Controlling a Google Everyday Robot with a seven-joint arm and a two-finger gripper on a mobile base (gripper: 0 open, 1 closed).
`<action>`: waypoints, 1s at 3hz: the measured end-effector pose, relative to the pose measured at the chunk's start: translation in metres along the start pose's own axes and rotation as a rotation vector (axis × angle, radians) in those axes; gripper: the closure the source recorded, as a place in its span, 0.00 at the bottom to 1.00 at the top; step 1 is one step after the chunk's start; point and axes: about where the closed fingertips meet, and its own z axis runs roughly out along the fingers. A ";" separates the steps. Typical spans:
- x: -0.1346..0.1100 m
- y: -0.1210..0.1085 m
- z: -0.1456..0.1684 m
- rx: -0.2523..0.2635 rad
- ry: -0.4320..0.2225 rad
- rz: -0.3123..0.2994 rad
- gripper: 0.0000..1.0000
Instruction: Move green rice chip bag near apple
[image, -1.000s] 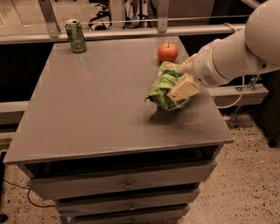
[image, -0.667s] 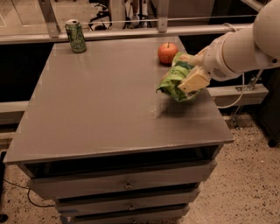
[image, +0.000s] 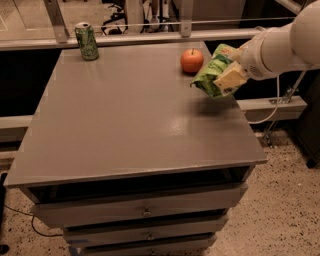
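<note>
At the far left corner of the grey tabletop (image: 125, 120) a green drink can (image: 87, 41) stands upright, well apart from everything else on the surface. The broad middle of the top carries a dull sheen of reflected light. Beneath its front edge the cabinet shows a dark gap and then a stack of drawers (image: 145, 212), each with a small knob at its centre. Further right, near the far edge of the top, the apple (image: 192, 61) sits upright, round and red-orange, with its short stem pointing up. Just to the right of it and a little nearer the camera, the green rice chip bag (image: 211, 75) hangs in the air above the right side of the table. The bag is tilted, with its lower end pointing down and left. That end comes close beside the apple without plainly touching it, and a soft shadow (image: 210, 106) lies on the tabletop below the pouch. The gripper (image: 226, 80) is at the bag's right end, raised off the table, its jaws pinching the crumpled pouch, with one pale tan finger (image: 232, 77) lying across the front face. Behind it the bulky white arm (image: 280, 47) reaches in from the upper right edge. Beyond the table's right side a pale cable (image: 276, 102) hangs down toward a low ledge, and speckled floor (image: 290, 200) fills the lower right corner.
</note>
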 end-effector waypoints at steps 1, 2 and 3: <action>0.001 -0.016 0.025 0.035 -0.023 0.037 1.00; 0.001 -0.022 0.046 0.053 -0.037 0.062 1.00; 0.006 -0.022 0.058 0.062 -0.030 0.080 1.00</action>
